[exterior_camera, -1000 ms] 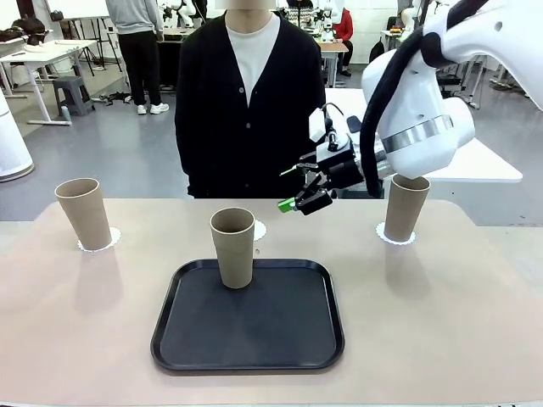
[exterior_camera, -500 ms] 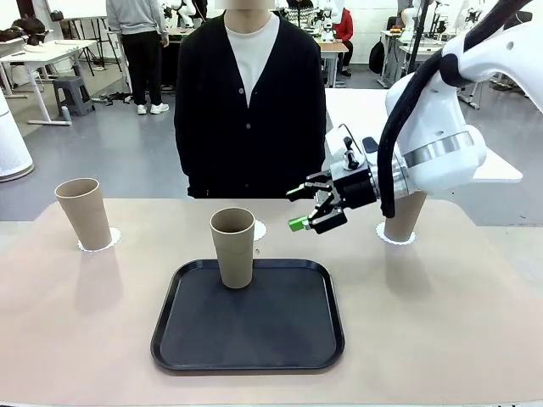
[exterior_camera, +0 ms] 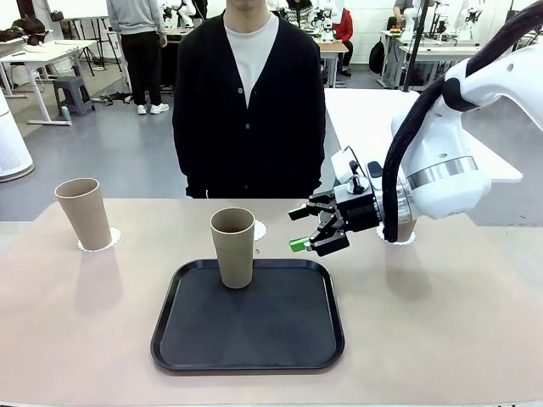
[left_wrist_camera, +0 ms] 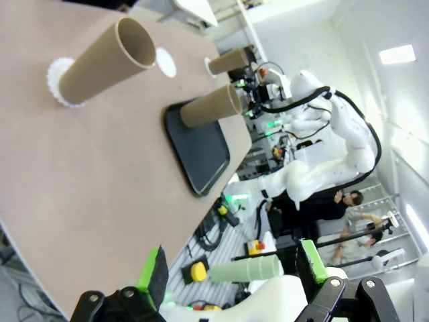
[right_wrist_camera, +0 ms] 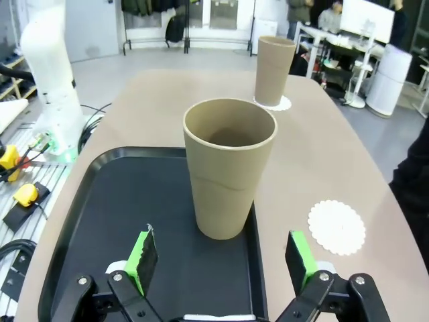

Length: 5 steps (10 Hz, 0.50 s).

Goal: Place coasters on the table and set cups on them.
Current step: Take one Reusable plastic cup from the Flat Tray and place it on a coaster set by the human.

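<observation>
Last cup (exterior_camera: 233, 248) stands on the black tray (exterior_camera: 254, 339), frame centre; its bare coaster (exterior_camera: 260, 230) lies just behind on the bench (exterior_camera: 475, 322). Two other cups already sit on coasters, far left (exterior_camera: 85, 212) and right (left_wrist_camera: 228, 60). Right jaws open, empty, just right of the tray cup; left jaws open, empty. Next: straddle cup, close, lift onto coaster. No readable writing

Matt, cardboard-coloured cups (exterior_camera: 232, 250) stand on a smooth beige table (exterior_camera: 441, 322), one at the far edge of a black tray (exterior_camera: 254, 335) with a dull plastic sheen. A white paper coaster (right_wrist_camera: 336, 227) shows a lacy, scalloped rim. The right arm (exterior_camera: 441, 153) has a glossy white shell and a brushed-metal band (exterior_camera: 434, 173). The black right gripper (exterior_camera: 301, 229) carries matt green pads (right_wrist_camera: 142, 260).
</observation>
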{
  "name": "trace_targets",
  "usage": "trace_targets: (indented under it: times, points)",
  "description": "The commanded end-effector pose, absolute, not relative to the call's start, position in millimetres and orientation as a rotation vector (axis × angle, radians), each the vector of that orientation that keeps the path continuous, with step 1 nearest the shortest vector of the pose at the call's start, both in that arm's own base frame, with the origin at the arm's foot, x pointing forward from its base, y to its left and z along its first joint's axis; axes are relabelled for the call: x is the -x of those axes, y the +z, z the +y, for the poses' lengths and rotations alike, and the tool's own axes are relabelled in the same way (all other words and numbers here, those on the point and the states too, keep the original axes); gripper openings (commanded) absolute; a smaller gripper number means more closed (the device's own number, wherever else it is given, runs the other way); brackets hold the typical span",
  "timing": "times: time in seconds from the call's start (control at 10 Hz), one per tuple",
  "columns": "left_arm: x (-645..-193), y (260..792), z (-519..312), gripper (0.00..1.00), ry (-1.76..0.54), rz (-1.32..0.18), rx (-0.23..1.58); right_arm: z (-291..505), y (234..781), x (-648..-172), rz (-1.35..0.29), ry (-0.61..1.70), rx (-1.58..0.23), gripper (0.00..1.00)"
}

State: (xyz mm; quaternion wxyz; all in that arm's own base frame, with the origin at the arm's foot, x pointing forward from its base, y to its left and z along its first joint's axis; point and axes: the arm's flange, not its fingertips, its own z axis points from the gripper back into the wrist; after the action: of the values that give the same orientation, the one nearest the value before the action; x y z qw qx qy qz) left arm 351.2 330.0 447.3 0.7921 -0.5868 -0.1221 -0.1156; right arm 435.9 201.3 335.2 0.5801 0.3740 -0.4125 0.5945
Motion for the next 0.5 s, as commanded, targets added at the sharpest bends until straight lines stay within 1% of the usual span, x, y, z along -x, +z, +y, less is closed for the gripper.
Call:
trace_targets:
  times: [0.0, 0.1, 0.2, 0.4]
  points:
    - [-350.0, 449.2, 330.9, 1.00, -0.237, -0.258, 1.258, 202.4, 325.6, -432.9, -1.007, 1.388, -0.856, 1.00]
    - [-350.0, 449.2, 330.9, 1.00, -0.237, -0.258, 1.258, 202.0, 326.6, -431.6, -0.991, 1.387, -0.841, 1.00]
    - [-350.0, 449.2, 330.9, 1.00, -0.237, -0.258, 1.258, 199.8, 333.0, -436.0, -0.967, 1.388, -0.872, 1.00]
    - [-350.0, 449.2, 330.9, 1.00, -0.237, -0.258, 1.258, 199.8, 333.0, -436.0, -0.967, 1.388, -0.872, 1.00]
